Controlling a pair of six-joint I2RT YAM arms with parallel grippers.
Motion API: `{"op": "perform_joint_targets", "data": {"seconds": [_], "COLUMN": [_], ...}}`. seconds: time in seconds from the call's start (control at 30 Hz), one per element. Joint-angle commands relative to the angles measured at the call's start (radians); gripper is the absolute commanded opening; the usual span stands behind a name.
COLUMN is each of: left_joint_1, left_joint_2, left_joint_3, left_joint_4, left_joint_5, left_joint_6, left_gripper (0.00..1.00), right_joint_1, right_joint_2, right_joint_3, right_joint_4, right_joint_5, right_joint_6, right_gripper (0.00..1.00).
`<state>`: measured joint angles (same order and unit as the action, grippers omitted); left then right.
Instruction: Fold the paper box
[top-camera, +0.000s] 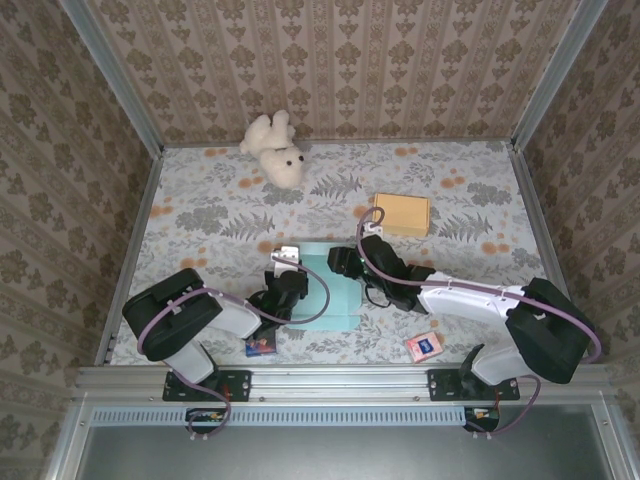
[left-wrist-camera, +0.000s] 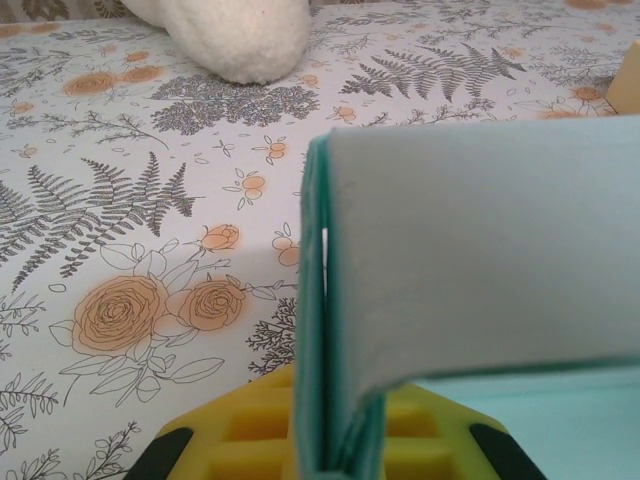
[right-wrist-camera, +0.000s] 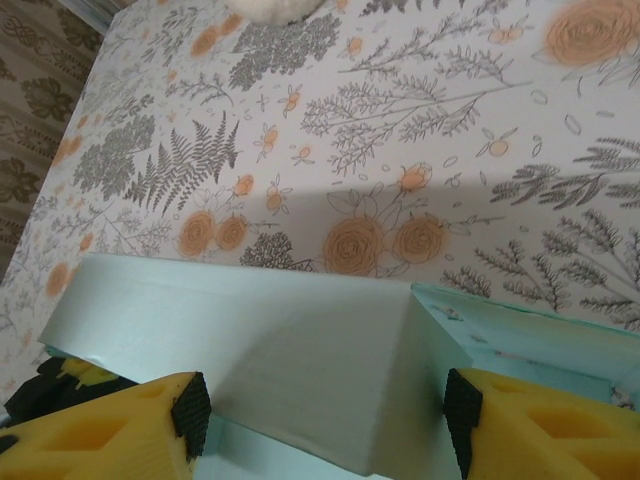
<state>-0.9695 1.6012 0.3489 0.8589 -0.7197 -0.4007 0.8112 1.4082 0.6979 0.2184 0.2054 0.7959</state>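
Top external view: a white plush toy (top-camera: 274, 147) lies well beyond the left end effector (top-camera: 287, 262), near the far wall. A flat tan box (top-camera: 402, 214) sits just beyond and to the right of the right end effector (top-camera: 341, 262). Behind both, toward the arm bases, lie two small packets: a dark one (top-camera: 260, 346) beside the left arm and an orange-and-blue one (top-camera: 423, 345) under the right arm. None of these touches the teal paper box (top-camera: 345, 308), which lies between the two end effectors with both arms reaching over it.

On the left wrist view, the left end effector (left-wrist-camera: 330, 452) is clenched on the paper box (left-wrist-camera: 470, 250): a folded teal edge stands upright, pinched between the yellow fingers (left-wrist-camera: 220, 440). The plush toy (left-wrist-camera: 240, 35) is far ahead of it.

On the right wrist view, the right end effector (right-wrist-camera: 320, 440) is spread wide. A raised panel of the paper box (right-wrist-camera: 300, 370) lies between its yellow fingers (right-wrist-camera: 110, 430). I cannot tell whether the black pads press the panel.

The worktop (top-camera: 200, 215) carries a pale cloth printed with grey ferns and orange roses. Patterned wallpaper (top-camera: 340, 60) covers the three walls, with metal rails at the corners.
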Motion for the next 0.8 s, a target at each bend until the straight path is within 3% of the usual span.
{"op": "perform_joint_targets", "data": {"seconds": [0.0,0.2,0.6,0.7,0.77], "left_joint_1": [-0.012,-0.024,-0.031,-0.031,-0.031], "left_joint_2": [-0.015,0.014,0.033,0.028,0.019], "left_joint_3": [0.005,0.015,0.025,0.021,0.018], "left_joint_4": [0.012,0.030,0.029,0.027,0.020], "left_joint_5": [-0.028,-0.023,-0.030,-0.042,-0.047], "left_joint_6": [-0.017,-0.008,-0.006,-0.003,-0.007], "left_gripper": [0.00,0.00,0.00,0.00,0.00], "right_joint_1": [-0.001,-0.001,-0.003,-0.003,-0.004], "right_joint_2": [0.006,0.003,-0.092,-0.123,-0.142], "right_joint_3": [-0.024,-0.073,-0.191,-0.199,-0.179], "right_joint_4": [0.103,0.303,0.493,0.448,0.290], "right_joint_5": [-0.067,-0.170,-0.194,-0.180,-0.099], "right_joint_6": [0.047,0.048,-0.010,-0.045,-0.056], "right_gripper": [0.66,0.66,0.66,0.66,0.67]}}
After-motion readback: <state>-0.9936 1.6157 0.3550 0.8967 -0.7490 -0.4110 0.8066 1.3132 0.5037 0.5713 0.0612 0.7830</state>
